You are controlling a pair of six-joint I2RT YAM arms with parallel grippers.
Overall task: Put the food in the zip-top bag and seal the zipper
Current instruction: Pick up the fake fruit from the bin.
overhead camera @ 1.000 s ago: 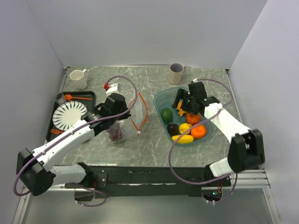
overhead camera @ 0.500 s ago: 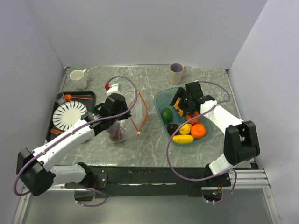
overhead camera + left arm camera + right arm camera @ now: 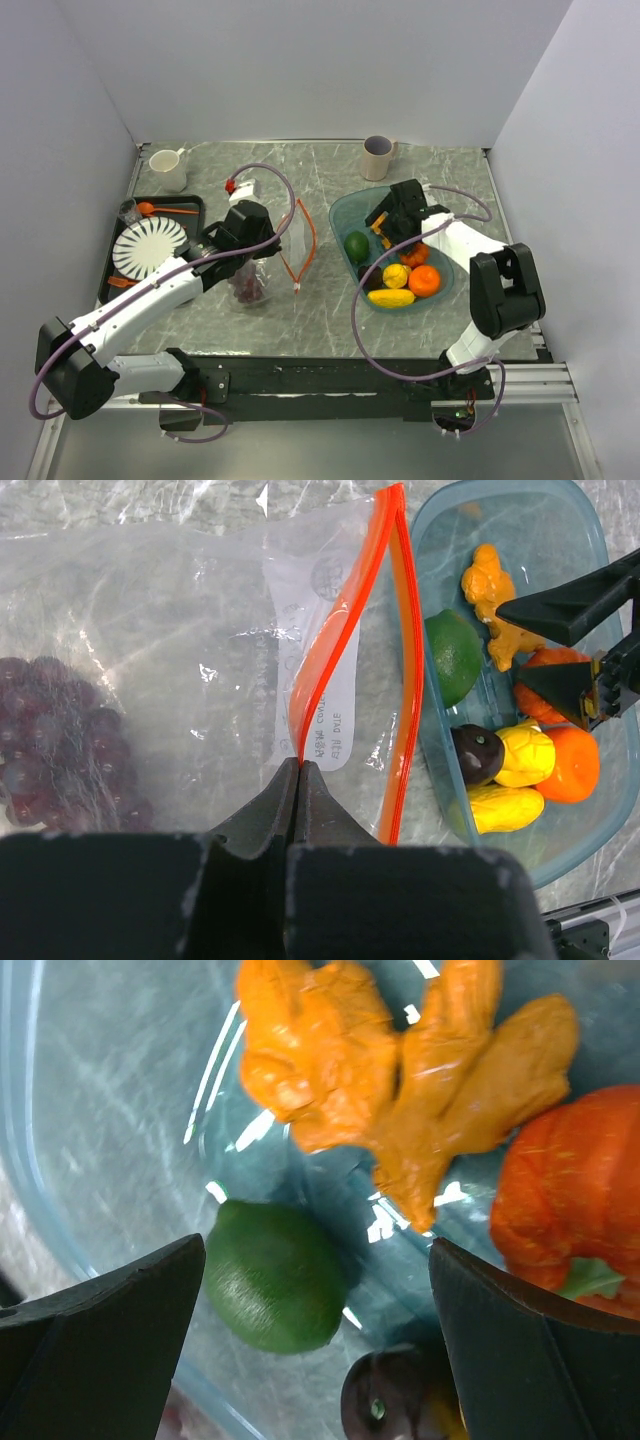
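Note:
The clear zip-top bag (image 3: 272,250) lies at mid-table with the purple grape bunch (image 3: 248,286) inside. My left gripper (image 3: 298,768) is shut on the near lip of its orange-red zipper (image 3: 345,630), and the mouth stands open. The teal bowl (image 3: 343,212) holds the green lime (image 3: 357,245), an orange (image 3: 424,281), yellow pieces (image 3: 392,296) and a dark plum (image 3: 395,1400). My right gripper (image 3: 318,1260) is open and empty inside the bowl, just above the lime (image 3: 275,1275), with an orange knobbly piece (image 3: 400,1070) beyond it.
A black tray (image 3: 196,205) at the left holds a striped plate (image 3: 148,247) and orange cutlery (image 3: 160,210). A white mug (image 3: 168,170) stands at the back left and a beige cup (image 3: 378,157) at the back middle. Walls close in on both sides.
My right gripper has moved lower and slightly left at the bowl. The left arm and the bag have not moved.

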